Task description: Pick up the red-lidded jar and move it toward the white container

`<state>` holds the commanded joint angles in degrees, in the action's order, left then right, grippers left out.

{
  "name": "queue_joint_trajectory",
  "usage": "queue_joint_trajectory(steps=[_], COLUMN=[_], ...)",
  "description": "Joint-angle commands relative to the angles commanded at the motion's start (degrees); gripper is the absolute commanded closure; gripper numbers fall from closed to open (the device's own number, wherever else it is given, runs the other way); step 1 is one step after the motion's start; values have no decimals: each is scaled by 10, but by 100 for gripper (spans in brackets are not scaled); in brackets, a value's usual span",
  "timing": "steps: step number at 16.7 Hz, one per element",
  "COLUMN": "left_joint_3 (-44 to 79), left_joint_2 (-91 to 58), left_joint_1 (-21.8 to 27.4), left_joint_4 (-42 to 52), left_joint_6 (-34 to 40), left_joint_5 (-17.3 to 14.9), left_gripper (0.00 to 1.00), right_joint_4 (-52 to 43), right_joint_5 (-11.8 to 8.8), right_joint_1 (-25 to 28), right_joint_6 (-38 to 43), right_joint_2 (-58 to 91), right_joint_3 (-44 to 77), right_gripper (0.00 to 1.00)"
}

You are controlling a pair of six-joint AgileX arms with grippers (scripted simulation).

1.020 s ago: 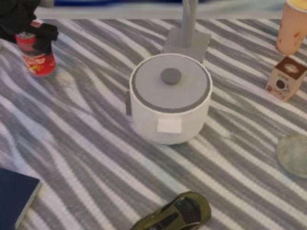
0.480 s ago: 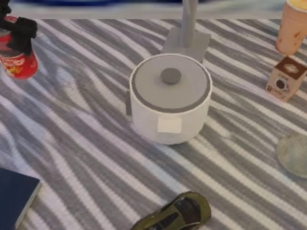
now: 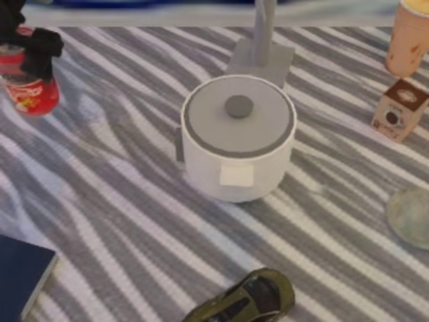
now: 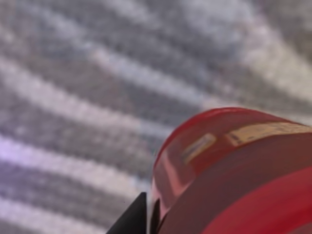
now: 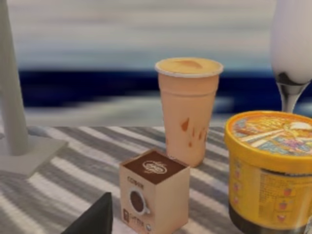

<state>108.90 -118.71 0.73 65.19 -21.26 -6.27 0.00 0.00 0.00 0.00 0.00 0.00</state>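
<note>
The top view looks steeply down on the striped counter (image 3: 120, 201), with the white container (image 3: 238, 137) at its centre. The left wrist view sits very close over the red-lidded jar (image 4: 234, 170), which fills its corner above blurred stripes; the same jar (image 3: 30, 84) appears at the top view's far left. The right wrist view looks low and level across the counter at the orange-beige cup (image 5: 189, 109) and small carton (image 5: 155, 192), both also at the top view's right edge.
</note>
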Motion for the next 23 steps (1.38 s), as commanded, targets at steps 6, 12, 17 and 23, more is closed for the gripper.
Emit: queue_joint_trajectory(steps=[6,12,17,23], left_joint_3=[-121,-231,-236,-273], left_joint_2=[46,90,91,60], left_joint_1=[94,173,175,173], left_joint_4=[-80,-152,-155,-226], left_joint_6=[213,376,382,380], left_joint_5=[58,110,112,111], left_gripper=[100,100,100,100], right_joint_4=[0,0,0,0], right_joint_5=[0,0,0,0], right_joint_1=[0,0,0,0], right_joint_6=[0,0,0,0], right_joint_2=[0,0,0,0], right_joint_3=[0,0,0,0], right_gripper=[0,0,0,0])
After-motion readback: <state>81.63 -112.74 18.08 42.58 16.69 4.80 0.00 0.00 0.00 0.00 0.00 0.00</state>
